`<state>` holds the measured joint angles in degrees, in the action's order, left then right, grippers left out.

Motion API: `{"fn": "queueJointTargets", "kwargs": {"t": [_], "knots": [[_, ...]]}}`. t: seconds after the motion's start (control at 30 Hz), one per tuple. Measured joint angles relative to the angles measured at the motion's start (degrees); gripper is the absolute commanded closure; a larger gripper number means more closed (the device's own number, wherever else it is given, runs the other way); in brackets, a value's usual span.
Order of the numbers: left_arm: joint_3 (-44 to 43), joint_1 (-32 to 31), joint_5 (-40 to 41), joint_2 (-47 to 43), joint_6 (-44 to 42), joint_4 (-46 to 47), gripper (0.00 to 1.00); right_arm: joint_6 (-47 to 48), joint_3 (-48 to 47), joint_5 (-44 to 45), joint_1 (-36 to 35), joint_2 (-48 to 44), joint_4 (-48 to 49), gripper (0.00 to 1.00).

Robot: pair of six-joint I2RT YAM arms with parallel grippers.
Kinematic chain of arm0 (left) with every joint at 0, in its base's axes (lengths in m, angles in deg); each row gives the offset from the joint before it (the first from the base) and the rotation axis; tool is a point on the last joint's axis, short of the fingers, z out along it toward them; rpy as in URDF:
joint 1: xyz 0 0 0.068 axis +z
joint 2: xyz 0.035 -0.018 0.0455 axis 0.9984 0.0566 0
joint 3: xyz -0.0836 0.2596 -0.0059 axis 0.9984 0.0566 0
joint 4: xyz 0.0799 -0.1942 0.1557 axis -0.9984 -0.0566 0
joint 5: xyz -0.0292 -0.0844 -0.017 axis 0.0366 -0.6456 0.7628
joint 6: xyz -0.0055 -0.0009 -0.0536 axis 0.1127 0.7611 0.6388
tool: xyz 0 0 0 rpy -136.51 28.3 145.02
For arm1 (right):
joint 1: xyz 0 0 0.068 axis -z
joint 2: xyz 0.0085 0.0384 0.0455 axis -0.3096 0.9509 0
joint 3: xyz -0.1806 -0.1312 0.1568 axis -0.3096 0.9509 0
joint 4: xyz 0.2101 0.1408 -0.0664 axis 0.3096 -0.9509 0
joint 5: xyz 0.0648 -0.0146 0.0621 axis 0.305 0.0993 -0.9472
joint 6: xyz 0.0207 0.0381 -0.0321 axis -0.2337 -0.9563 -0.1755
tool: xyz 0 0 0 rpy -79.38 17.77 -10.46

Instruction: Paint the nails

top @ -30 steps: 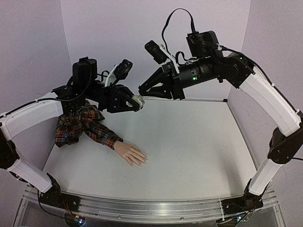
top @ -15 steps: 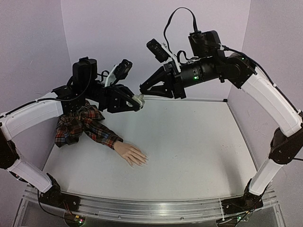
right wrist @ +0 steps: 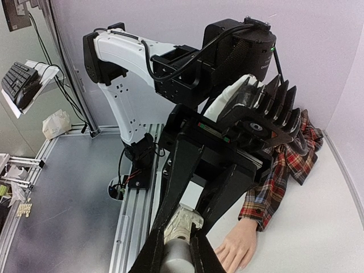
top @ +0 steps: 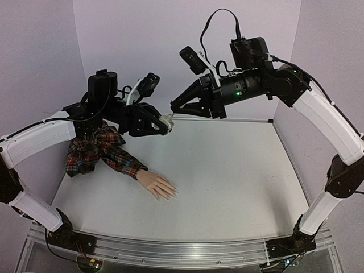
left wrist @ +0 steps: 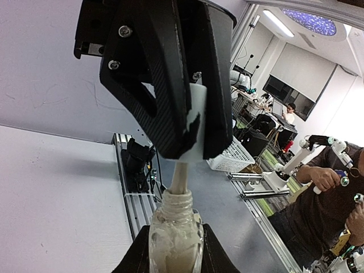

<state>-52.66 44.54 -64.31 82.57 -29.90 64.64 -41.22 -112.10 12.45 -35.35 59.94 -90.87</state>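
Note:
A pale mannequin hand [top: 158, 185] with a red plaid sleeve [top: 96, 149] lies palm down on the white table, left of centre. Its nails [top: 170, 193] are too small to make out. My left gripper [top: 165, 123] is shut on a small white polish bottle [left wrist: 175, 236] and holds it in the air above and behind the hand. My right gripper [top: 173, 109] is shut on the bottle's cap [left wrist: 196, 122]. The cap is lifted off the neck, and the brush stem [left wrist: 181, 176] still reaches into the bottle. In the right wrist view, the cap [right wrist: 179, 260] and bottle [right wrist: 183, 223] sit to the left of the hand [right wrist: 239, 247].
Lilac walls close in the back and both sides of the table [top: 227, 170]. An aluminium rail [top: 170, 247] runs along the near edge with both arm bases on it. The bunched sleeve lies against the left wall.
My right gripper has drawn slightly up and to the right, away from the bottle, with the cap in it. The left arm and the mannequin hand have not moved.

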Motion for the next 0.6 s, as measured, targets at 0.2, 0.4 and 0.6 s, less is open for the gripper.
{"fn": "queueJointTargets", "kwargs": {"t": [0.2, 0.4, 0.6], "knots": [[0.0, 0.1, 0.4, 0.0, -0.2, -0.1, 1.0, -0.2, 0.4, -0.3, 0.1, -0.8, 0.1, 1.0], [0.0, 0.3, 1.1, 0.0, -0.2, -0.1, 1.0, -0.9, 0.7, -0.4, 0.0, -1.1, 0.1, 1.0], [0.0, 0.3, 2.4, 0.0, -0.8, -0.2, 1.0, -4.1, 4.3, 2.8, 0.1, -3.0, 2.5, 1.0]]}}
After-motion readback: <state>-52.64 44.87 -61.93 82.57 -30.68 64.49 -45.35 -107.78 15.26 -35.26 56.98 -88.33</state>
